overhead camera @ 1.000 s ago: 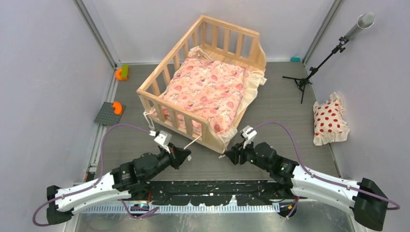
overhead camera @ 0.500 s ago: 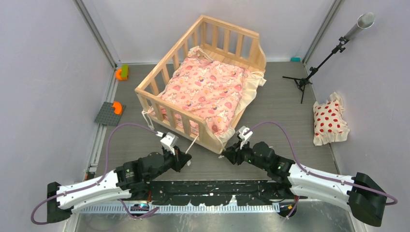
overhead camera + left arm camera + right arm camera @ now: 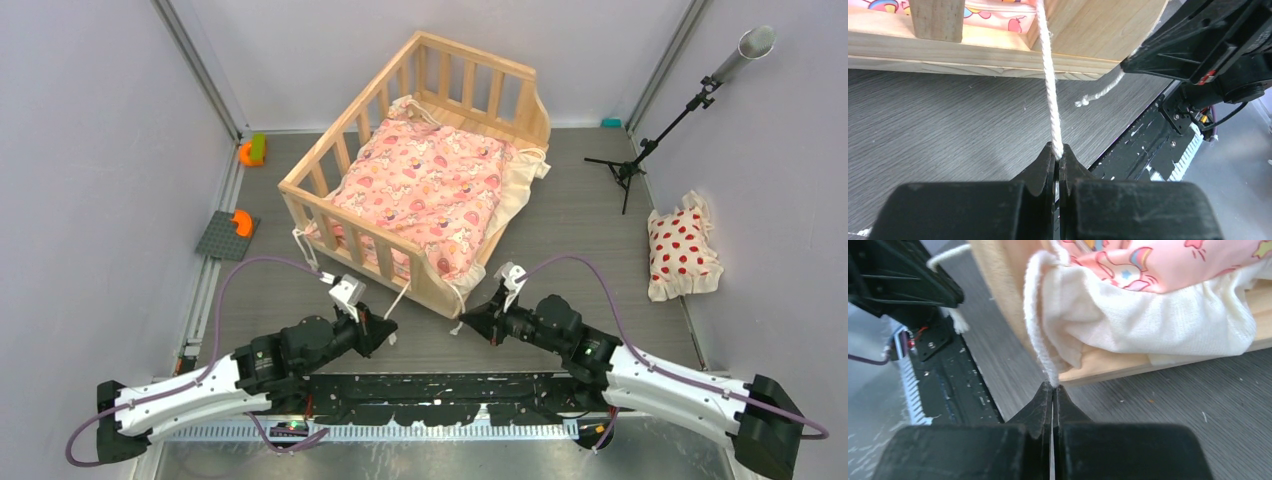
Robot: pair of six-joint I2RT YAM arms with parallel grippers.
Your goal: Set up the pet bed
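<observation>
Wooden bed (image 3: 362, 225) stands on the grey surface (image 3: 570, 235), just beyond both arms, with a pink cushion (image 3: 430, 185) lying inside it. The left end effector (image 3: 1057, 160) is clamped on a white cord (image 3: 1048, 75) running up across the bed's near rail. The right end effector (image 3: 1053, 390) is clamped on a cream tie (image 3: 1032, 330) at the cushion's corner.

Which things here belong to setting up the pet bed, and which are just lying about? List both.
Job in hand:
- pet bed
- pink cushion
- left cream tie, pinched in left pincer
- right cream tie, pinched in right pincer
- red-dotted pillow, likely

Lying about:
- orange-green toy
- grey plate with orange block
- tripod stand
- teal bit
</observation>
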